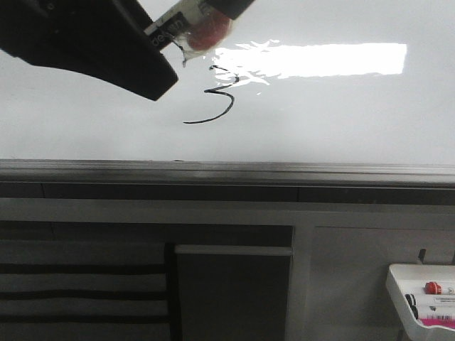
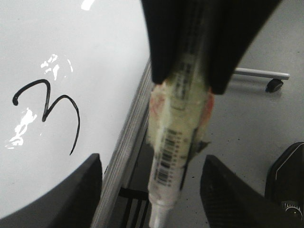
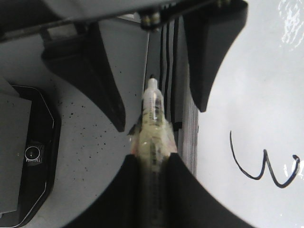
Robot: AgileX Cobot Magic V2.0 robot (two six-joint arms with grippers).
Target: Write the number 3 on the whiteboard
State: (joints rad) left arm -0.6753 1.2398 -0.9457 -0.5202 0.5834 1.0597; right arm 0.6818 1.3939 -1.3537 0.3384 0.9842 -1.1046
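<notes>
The whiteboard (image 1: pixel 341 114) fills the upper front view, with a grey edge rail (image 1: pixel 227 170). The number 3 (image 1: pixel 231 101) is drawn on it in thin black line; it also shows in the left wrist view (image 2: pixel 77 121) and the right wrist view (image 3: pixel 266 154). My right gripper (image 3: pixel 152 159) is shut on a taped marker (image 3: pixel 153 118). My left gripper (image 2: pixel 152 164) is open, one finger on each side of the marker's tip end (image 2: pixel 164 156) without touching it. Both grippers hang off the board's edge, over the floor. In the front view the marker (image 1: pixel 170 30) sits at the top, above the 3.
A small white tray (image 1: pixel 392 280) with a red-capped marker (image 1: pixel 435 288) and others hangs at the lower right. Below the rail are grey panels and dark slats (image 1: pixel 78 284). A black base unit (image 3: pixel 28 156) stands on the speckled floor.
</notes>
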